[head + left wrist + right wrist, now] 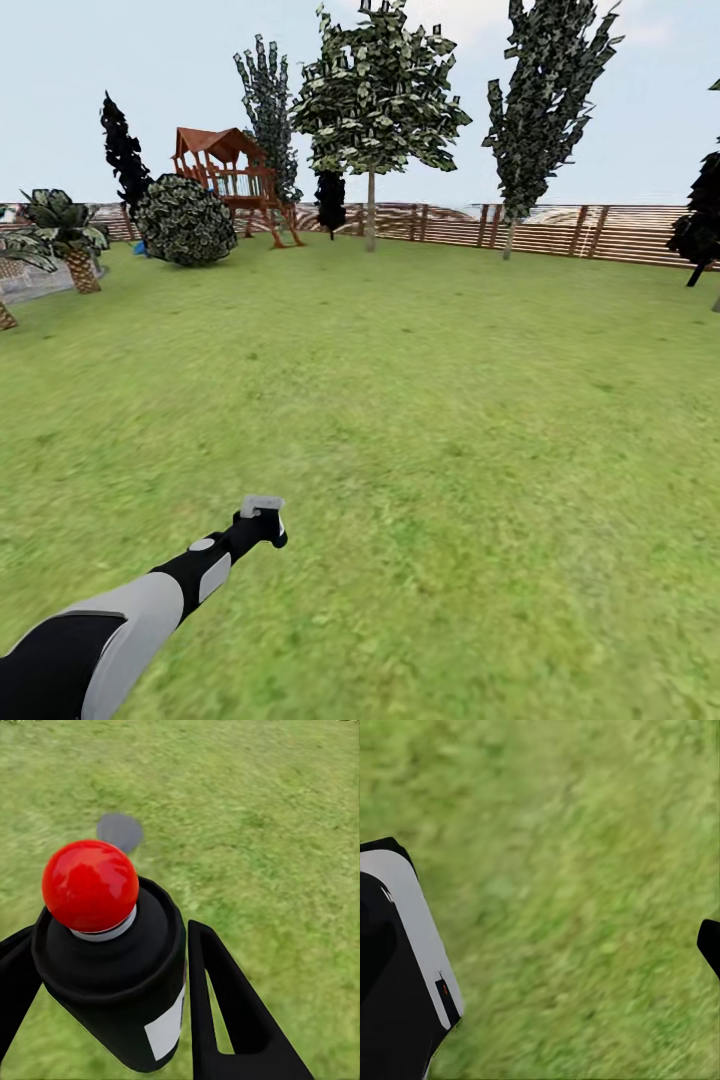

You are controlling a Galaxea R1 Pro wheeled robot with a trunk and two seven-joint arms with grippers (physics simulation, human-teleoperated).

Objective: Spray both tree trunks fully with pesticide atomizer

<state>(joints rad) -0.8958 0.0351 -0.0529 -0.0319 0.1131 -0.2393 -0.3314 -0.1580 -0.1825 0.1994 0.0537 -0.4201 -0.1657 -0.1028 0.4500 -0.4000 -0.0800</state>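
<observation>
The left tool [112,1020] is clamped on the pesticide atomizer [112,967], its red-capped body upright between both fingers, above the lawn [450,400]. The right tool is open and empty.

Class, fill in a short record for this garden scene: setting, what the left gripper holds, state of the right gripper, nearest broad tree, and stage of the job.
setting: grass lawn ringed by a wooden fence
left gripper: shut on the sprayer, red ball on top
right gripper: open and empty
broad tree: far across the lawn, trunk near the fence
also present: playset, round bush
stage: sprayer picked up, tree not yet reached
</observation>
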